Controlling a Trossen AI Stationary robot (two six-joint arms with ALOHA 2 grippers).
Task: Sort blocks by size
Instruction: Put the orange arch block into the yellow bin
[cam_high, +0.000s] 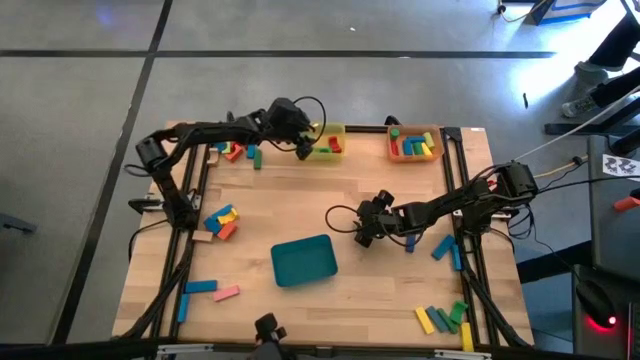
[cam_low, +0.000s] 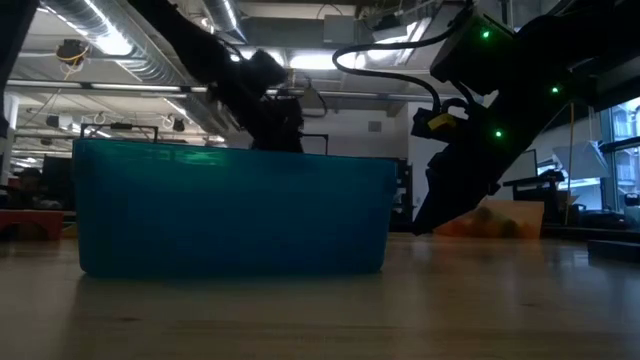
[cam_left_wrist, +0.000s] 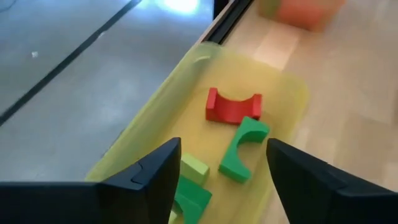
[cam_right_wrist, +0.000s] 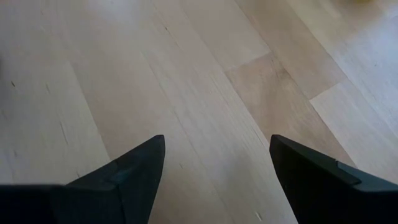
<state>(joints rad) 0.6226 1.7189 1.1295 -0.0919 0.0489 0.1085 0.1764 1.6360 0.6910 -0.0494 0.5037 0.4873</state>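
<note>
a drop-off step is judged: the left tool (cam_high: 303, 150), fingers apart and empty, is held over the yellow tray (cam_left_wrist: 283, 93) at upper centre, where curved blocks (cam_left_wrist: 233, 107) lie. the right tool (cam_high: 362, 232), also apart, is parked mid-tabletop; another block must be fetched next.

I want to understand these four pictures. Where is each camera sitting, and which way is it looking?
High view: above, looking straight down on the wooden table, both dark arms showing.
Low view: at tabletop height, facing the teal plastic tray; the arms hang behind it.
Left wrist view: past the open left gripper into the yellow plastic tray holding a red arch block.
Right wrist view: past the open right gripper at bare wood.
Shared: the teal tray shows in both high and low views.
</note>
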